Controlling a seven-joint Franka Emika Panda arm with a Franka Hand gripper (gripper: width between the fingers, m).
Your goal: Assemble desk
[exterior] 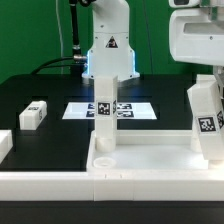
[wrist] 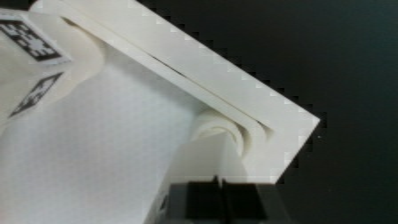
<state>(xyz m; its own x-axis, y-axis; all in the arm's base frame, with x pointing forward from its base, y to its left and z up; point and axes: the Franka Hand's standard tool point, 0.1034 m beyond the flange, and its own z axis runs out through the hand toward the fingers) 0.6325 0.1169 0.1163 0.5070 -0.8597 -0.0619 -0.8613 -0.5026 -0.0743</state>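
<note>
Pointing at a corner of the desk top [wrist: 125, 150], the pincer [wrist: 217, 200] is clenched shut.

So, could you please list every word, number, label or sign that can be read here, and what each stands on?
Words or numbers: none readable in either view.
Black triangle warning sign on the white robot base: symbol too small to read.
Black-and-white square tags, patterns rather than text: on the upright white block leg, the right-hand white block leg, the lying white block leg, the marker board and the white plastic part in the wrist view.
</note>
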